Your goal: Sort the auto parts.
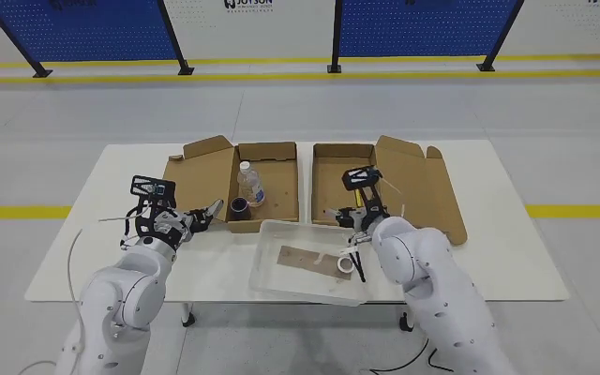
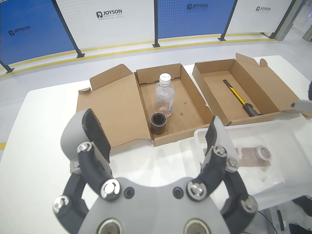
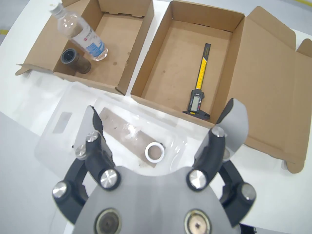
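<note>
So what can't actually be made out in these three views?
Right wrist view: the digits on the caliper are too small to read.
Top view: the right hand and its wrist sit over the right box, covering the caliper.
Left wrist view: a finger of the left hand covers one end of the brown strip in the clear tray.

Silver ring (image 2: 263, 152) in tray (image 2: 280, 132); black sleeve (image 2: 158, 123) upright in box (image 2: 187, 113).
</note>
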`<state>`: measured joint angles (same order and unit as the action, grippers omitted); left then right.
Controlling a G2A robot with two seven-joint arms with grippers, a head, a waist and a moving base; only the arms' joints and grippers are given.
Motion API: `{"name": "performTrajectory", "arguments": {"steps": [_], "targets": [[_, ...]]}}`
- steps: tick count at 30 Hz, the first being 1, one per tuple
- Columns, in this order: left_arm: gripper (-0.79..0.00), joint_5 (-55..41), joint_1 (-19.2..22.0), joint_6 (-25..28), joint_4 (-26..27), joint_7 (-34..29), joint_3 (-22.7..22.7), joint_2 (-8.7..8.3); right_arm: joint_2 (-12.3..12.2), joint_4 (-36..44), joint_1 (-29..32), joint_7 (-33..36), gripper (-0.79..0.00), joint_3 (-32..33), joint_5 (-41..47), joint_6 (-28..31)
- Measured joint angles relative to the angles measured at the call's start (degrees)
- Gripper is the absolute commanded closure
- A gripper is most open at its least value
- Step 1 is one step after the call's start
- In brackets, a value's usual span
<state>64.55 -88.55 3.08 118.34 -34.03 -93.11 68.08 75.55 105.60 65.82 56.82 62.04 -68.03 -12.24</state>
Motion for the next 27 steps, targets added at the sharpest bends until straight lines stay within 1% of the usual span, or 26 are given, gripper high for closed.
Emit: {"name": "performTrajectory", "arguments": {"steps": [5,8,15,22,27], "targets": [[-0.785,0.0,0.0,0.0,0.0,0.0,0.0,0.0,0.1,3.8,2.1,3.2,-0.785,-3.7,-1.8,1.8],[-0.785,0.0,0.0,0.0,0.0,0.0,0.0,0.0,0.4,3.4,2.7,4.1,-0.785,-5.8,-1.6,2.1],[-0.785,0.0,0.0,0.0,0.0,0.0,0.0,0.0,1.4,-4.1,2.5,2.8,-0.785,-8.9,2.2,1.7],[-0.785,0.0,0.0,0.0,0.0,0.0,0.0,0.0,2.3,-11.5,0.9,0.7,-0.785,-8.7,8.6,-0.3],[-0.785,0.0,0.0,0.0,0.0,0.0,0.0,0.0,2.8,-15.0,-0.3,0.7,-0.785,-9.2,9.7,-1.8]]}}
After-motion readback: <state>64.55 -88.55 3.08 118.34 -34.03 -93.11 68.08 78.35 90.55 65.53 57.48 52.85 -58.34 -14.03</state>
